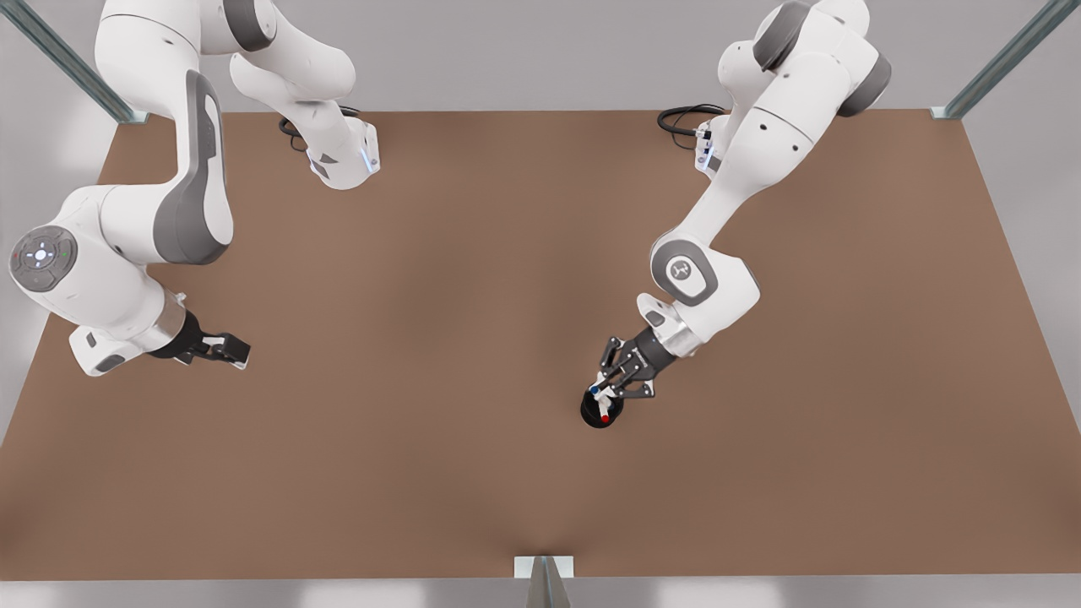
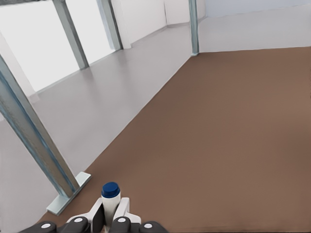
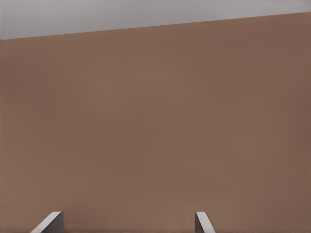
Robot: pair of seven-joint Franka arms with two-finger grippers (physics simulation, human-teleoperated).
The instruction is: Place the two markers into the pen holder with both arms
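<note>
The red-capped white marker [image 1: 605, 417] already stood in the small black mesh pen holder [image 1: 600, 413]. The left hand [image 1: 610, 385], clamped on the blue-capped white marker [image 2: 111, 199], held it over the holder, release pending. The right hand [image 1: 221, 348] waited apart, fingers spread.

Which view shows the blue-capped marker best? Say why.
Left wrist view: the blue-capped marker sits close up in the left gripper. The front view shows a tiny blue dot over the pen holder. The right wrist view faces the table.
</note>
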